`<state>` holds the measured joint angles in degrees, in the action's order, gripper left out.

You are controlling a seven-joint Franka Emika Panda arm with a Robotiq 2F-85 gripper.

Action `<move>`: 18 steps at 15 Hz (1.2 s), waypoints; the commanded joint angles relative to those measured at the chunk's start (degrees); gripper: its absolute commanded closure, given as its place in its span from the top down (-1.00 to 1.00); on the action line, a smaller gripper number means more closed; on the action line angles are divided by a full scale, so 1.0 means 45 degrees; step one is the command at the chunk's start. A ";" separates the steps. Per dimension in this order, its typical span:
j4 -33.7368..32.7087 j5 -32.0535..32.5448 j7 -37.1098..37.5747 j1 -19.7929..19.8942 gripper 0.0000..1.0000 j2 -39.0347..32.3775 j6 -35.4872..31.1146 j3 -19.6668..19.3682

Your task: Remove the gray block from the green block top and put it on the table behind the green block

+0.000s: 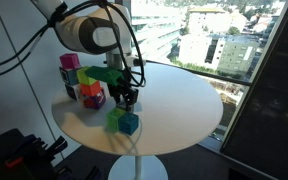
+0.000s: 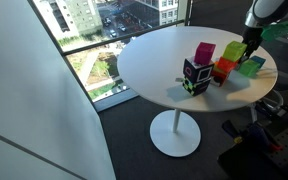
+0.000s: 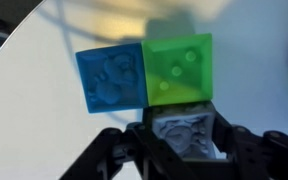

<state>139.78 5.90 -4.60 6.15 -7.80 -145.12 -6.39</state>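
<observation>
In the wrist view the gray block (image 3: 189,128) sits between the two black fingers of my gripper (image 3: 184,138), which is shut on it. The pale green block (image 3: 177,68) lies on the white table (image 3: 54,120) just beyond the gray block, its top bare, with a teal-blue cube (image 3: 109,77) touching its side. In an exterior view my gripper (image 1: 129,97) hangs just behind the green block (image 1: 115,119) and the teal-blue cube (image 1: 130,124). In an exterior view the gripper (image 2: 249,45) is near the green block (image 2: 252,67). Whether the gray block touches the table I cannot tell.
A cluster of coloured cubes, pink, orange and green (image 1: 84,82), stands near the edge of the round table (image 1: 184,100). It also shows in an exterior view (image 2: 212,62), with a dark patterned block (image 2: 195,76) in front. Windows run along one side of the table.
</observation>
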 commanded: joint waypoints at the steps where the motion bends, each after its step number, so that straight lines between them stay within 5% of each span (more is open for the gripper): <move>1: 0.0288 -0.0052 -0.0196 0.0134 -0.37 0.0305 -0.0253 -0.0074; 4: 0.0309 -0.0099 -0.0214 0.0166 -0.37 0.0305 -0.0234 -0.0103; 5: 0.0319 -0.0115 -0.0218 0.0177 -0.09 0.0307 -0.0240 -0.0106; 6: 0.0323 -0.0130 -0.0215 0.0185 0.51 0.0311 -0.0239 -0.0106; 8: 0.0322 -0.0160 -0.0219 0.0193 0.63 0.0328 -0.0227 -0.0110; 10: 0.0318 -0.0189 -0.0230 0.0198 0.94 0.0345 -0.0207 -0.0113; 18: 0.0136 -0.0317 -0.0050 0.0167 1.00 0.0635 0.0319 -0.0108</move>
<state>140.02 5.90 -4.59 6.56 -7.12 -145.12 -6.94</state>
